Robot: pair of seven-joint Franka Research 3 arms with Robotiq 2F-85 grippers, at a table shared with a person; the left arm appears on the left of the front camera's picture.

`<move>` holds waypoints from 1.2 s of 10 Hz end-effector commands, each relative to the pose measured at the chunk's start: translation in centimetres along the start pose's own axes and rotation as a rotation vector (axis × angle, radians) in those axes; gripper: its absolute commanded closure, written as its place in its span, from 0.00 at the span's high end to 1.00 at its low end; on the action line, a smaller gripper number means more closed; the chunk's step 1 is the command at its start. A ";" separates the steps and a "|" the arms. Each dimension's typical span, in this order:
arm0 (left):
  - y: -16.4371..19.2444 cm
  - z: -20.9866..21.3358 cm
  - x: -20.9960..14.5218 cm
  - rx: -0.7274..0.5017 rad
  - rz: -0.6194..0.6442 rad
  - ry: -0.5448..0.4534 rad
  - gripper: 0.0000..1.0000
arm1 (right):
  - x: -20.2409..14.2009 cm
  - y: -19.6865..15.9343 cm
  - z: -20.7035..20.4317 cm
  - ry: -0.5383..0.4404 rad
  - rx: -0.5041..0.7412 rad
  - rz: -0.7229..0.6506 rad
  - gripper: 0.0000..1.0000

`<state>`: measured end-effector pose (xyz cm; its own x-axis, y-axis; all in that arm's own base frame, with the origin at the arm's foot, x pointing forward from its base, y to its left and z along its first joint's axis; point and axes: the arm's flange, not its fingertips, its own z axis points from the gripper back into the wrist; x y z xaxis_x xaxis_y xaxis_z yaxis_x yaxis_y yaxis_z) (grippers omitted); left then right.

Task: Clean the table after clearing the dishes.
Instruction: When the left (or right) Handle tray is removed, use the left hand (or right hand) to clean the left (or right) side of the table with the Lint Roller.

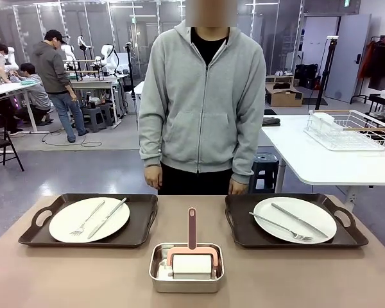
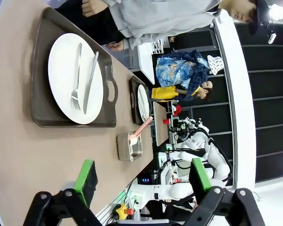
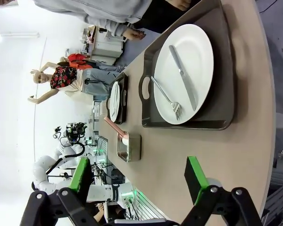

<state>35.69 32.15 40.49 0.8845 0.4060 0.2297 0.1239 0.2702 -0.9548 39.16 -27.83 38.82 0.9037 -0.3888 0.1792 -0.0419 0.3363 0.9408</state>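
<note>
table (image 1: 51,282) in the front view carries two dark handled trays side by side, with a steel pan (image 1: 186,287) between them, nearer the robot's edge. on the left tray (image 1: 32,234) sits the left plate (image 1: 61,221), round and white, with a fork (image 1: 86,219) and a knife (image 1: 108,218) lying slantwise on it, close together. on the right tray (image 1: 244,234) sits the right plate (image 1: 305,206) with a second fork (image 1: 279,226) and a second knife (image 1: 300,221) laid the same way. in the pan rests a pink-framed tool with a white block (image 1: 192,264), its handle (image 1: 192,224) pointing toward the person (image 1: 202,96), who stands at the far side in a grey hooded top, one hand (image 1: 154,176) and the other hand (image 1: 237,187) low by the table's far edge. in the left wrist view the left gripper (image 2: 144,181) hovers above the table, jaws wide with nothing between the green pads (image 2: 87,175); the left tray and its plate lie well apart ahead of the jaws, and the pan shows nearer, straight ahead between the two fingers. in the right wrist view the right gripper (image 3: 137,178) hangs over the table, jaws wide and empty; the right tray and its plate lie well apart ahead, the pan nearer and in line with the gap.
</note>
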 end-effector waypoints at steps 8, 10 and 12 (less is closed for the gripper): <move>0.0 0.1 0.1 -0.003 0.001 0.001 1.00 | 0.2 0.3 -0.1 0.005 -0.003 0.005 1.00; 0.0 0.1 0.1 -0.003 0.001 0.001 1.00 | 0.2 0.3 -0.1 0.005 -0.003 0.005 1.00; 0.0 0.1 0.1 -0.003 0.001 0.001 1.00 | 0.2 0.3 -0.1 0.005 -0.003 0.005 1.00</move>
<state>35.79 32.13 40.27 0.8862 0.4048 0.2252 0.1203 0.2682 -0.9558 39.25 -27.71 38.81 0.9050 -0.3860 0.1789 -0.0427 0.3361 0.9409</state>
